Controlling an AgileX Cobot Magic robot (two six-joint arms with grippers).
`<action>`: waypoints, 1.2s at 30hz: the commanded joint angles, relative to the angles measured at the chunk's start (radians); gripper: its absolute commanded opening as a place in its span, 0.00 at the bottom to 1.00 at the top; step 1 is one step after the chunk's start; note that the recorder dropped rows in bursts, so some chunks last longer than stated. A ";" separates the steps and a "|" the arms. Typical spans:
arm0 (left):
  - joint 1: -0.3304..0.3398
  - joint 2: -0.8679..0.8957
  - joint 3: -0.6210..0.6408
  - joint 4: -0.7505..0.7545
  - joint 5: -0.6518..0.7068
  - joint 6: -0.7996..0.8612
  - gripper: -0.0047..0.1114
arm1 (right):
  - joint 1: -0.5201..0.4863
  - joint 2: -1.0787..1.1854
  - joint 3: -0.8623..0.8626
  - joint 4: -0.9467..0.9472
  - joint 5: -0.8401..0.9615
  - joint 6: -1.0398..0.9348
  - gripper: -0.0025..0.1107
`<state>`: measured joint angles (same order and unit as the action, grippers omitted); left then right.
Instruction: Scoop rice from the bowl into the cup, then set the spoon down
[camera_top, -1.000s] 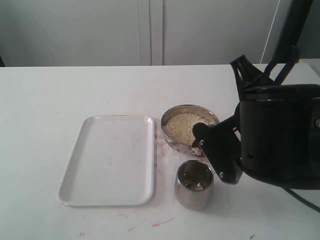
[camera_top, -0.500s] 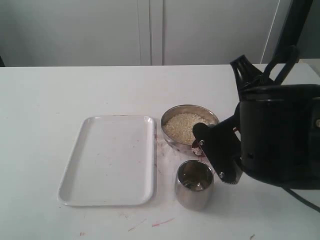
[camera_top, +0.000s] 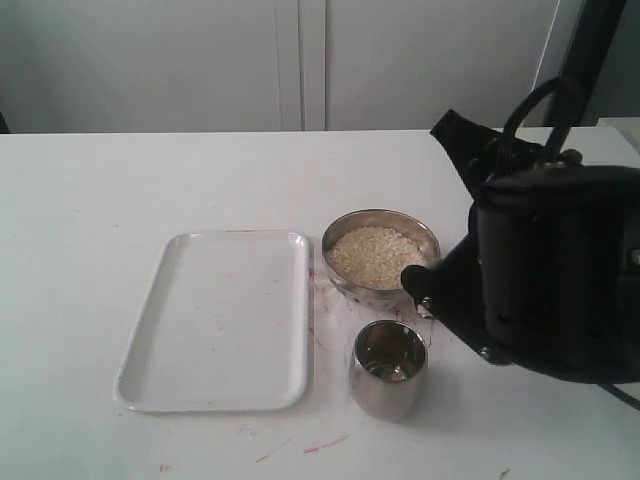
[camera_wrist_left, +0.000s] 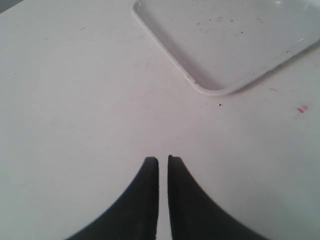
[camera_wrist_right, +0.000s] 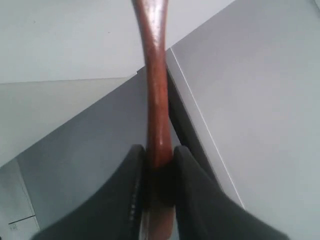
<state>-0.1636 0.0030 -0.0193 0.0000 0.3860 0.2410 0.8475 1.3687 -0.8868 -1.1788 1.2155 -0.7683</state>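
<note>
Right pincer (camera_wrist_right: 159, 150) clamps the spoon (camera_wrist_right: 155, 75) high over the desk, right of bowl (camera_top: 334, 233) and cup (camera_top: 388, 375), seemingly angled for pouring rice (camera_top: 370, 256). Left pincer (camera_wrist_left: 163, 162), closed and empty, hangs over the desk (camera_wrist_left: 75, 100).

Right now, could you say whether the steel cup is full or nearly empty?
Nearly empty: the steel cup shows bare inner wall, only a little at bottom.

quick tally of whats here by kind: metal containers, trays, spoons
metal containers: 2 (bowl, cup)
trays: 1 (white tray)
spoons: 1 (wooden spoon)
total: 4
</note>
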 joint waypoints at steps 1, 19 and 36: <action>-0.002 -0.003 0.009 0.000 0.033 -0.006 0.16 | -0.010 -0.010 0.004 -0.029 0.006 -0.014 0.02; -0.002 -0.003 0.009 0.000 0.033 -0.006 0.16 | -0.010 0.037 0.004 -0.066 -0.011 0.021 0.02; -0.002 -0.003 0.009 0.000 0.033 -0.006 0.16 | -0.010 0.044 0.004 -0.077 -0.102 -0.062 0.02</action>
<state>-0.1636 0.0030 -0.0193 0.0000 0.3860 0.2410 0.8475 1.4100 -0.8868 -1.2389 1.1150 -0.7821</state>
